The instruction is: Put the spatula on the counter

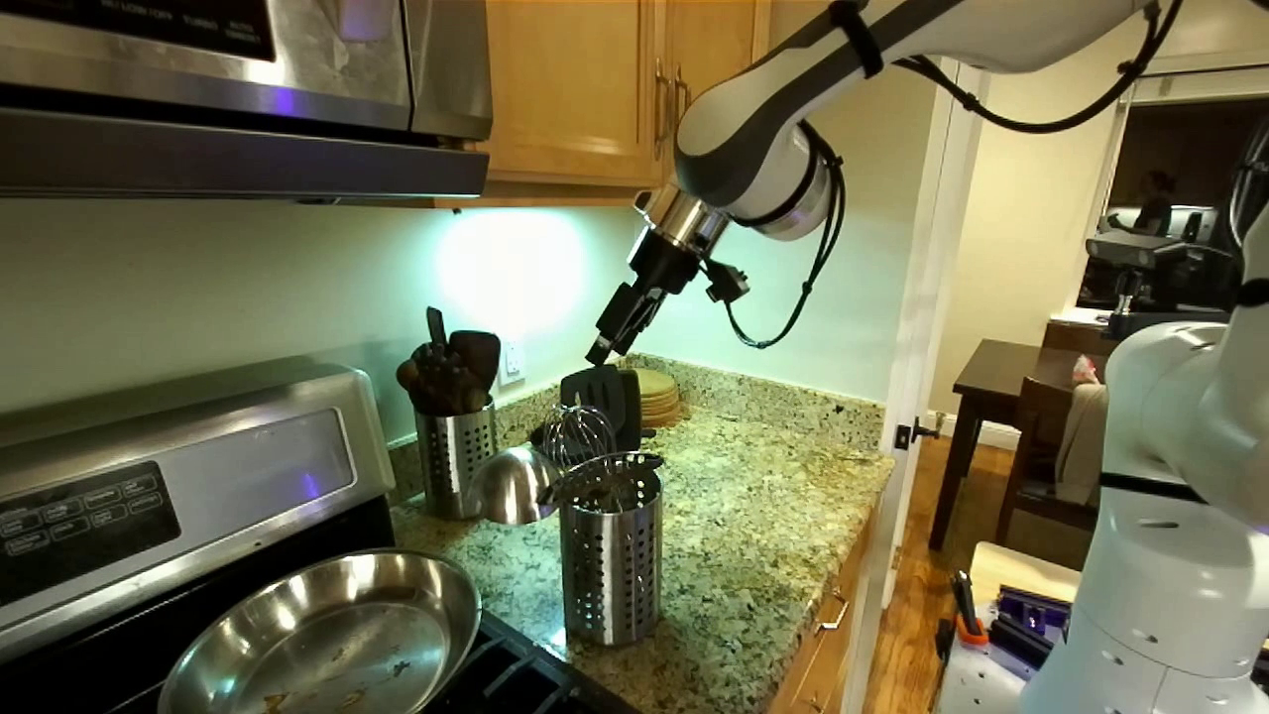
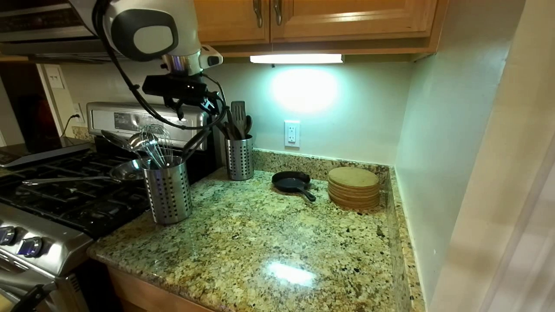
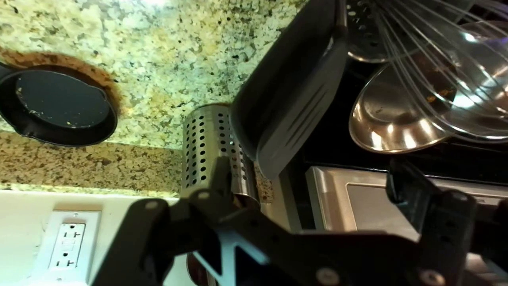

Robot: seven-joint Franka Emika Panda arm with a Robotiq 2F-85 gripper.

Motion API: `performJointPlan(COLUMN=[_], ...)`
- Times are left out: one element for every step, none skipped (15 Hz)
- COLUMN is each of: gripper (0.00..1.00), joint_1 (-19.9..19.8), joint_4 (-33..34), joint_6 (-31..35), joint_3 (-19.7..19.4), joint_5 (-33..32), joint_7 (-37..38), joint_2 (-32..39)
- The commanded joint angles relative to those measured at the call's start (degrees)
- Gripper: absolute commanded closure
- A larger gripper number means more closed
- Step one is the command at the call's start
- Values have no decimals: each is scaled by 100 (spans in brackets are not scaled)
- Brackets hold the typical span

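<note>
Two black spatula heads, one solid and one slotted, stand up from the front perforated steel holder. The spatula shows in an exterior view; its dark head is large in the wrist view, and it is seen edge-on in an exterior view. Its lower handle is hidden in the holder. My gripper is open and empty, pointing down just above the heads; its fingers stand wide apart with nothing between them touching. The speckled granite counter lies under the holder and extends beside it.
A whisk and steel ladle share the front holder. A second utensil holder stands by the wall. A small black skillet and stacked round boards sit behind. A steel pan is on the stove. Cabinets hang above.
</note>
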Motion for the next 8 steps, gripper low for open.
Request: performJointPlan(gripper=[0, 0, 0, 0, 0, 0, 0, 0], joint_1=[4, -29, -67, -105, -145, -184, -221, -259], joint_4=[300, 345, 392, 430, 470, 501, 533, 566], joint_6=[-161, -182, -212, -244, -281, -304, -321, -352], joint_3=[-37, -6, 23, 52, 82, 116, 152, 191], joint_5=[495, 589, 661, 723, 784, 841, 877, 919], joint_7=[-557, -657, -733, -795, -840, -893, -916, -935], joint_2=[301, 369, 446, 508, 567, 621, 665, 709])
